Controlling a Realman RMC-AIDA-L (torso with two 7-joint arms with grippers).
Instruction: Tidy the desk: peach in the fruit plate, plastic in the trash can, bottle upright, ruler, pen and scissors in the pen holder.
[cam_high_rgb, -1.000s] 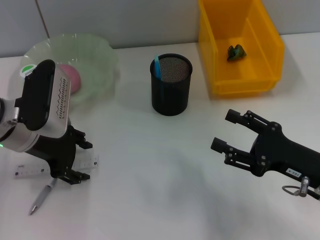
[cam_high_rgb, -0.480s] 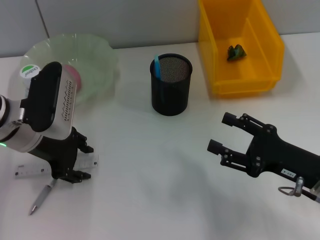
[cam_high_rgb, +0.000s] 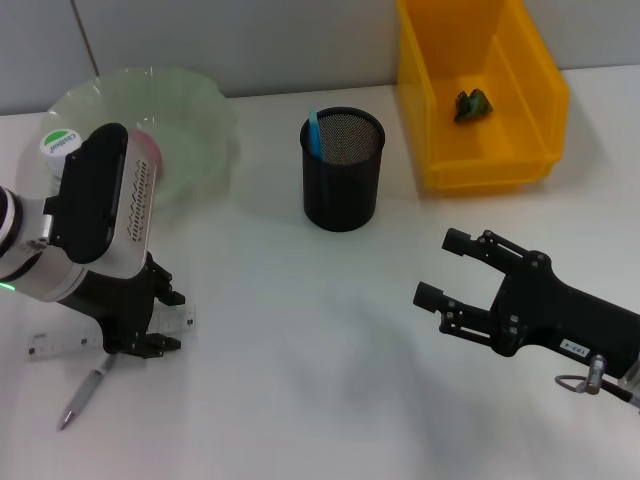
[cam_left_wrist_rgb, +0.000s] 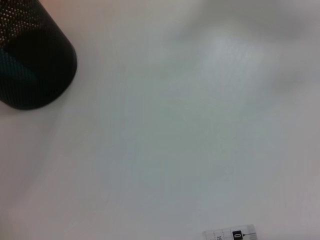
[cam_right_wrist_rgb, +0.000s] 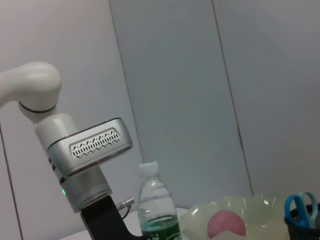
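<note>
My left gripper (cam_high_rgb: 155, 322) is down on the table at the front left, open, its fingers either side of the clear ruler (cam_high_rgb: 58, 346). A grey pen (cam_high_rgb: 84, 393) lies just in front of it. The ruler's end (cam_left_wrist_rgb: 231, 234) shows in the left wrist view. The peach (cam_high_rgb: 147, 146) sits in the pale green fruit plate (cam_high_rgb: 190, 105). A bottle (cam_high_rgb: 60, 143) stands upright beside the plate. Blue scissors (cam_high_rgb: 313, 131) stick out of the black mesh pen holder (cam_high_rgb: 343, 180). Green plastic (cam_high_rgb: 472, 103) lies in the yellow trash can (cam_high_rgb: 545, 95). My right gripper (cam_high_rgb: 440, 268) hovers open and empty at the front right.
The right wrist view looks across at the left arm (cam_right_wrist_rgb: 87, 150), the bottle (cam_right_wrist_rgb: 157, 210), the peach (cam_right_wrist_rgb: 226, 223) in the plate (cam_right_wrist_rgb: 252, 207) and the scissors' handles (cam_right_wrist_rgb: 302, 207). The pen holder (cam_left_wrist_rgb: 30, 65) also appears in the left wrist view. Bare white table lies between the arms.
My left gripper has closed partway around the ruler. My right gripper has drifted a little to the left.
</note>
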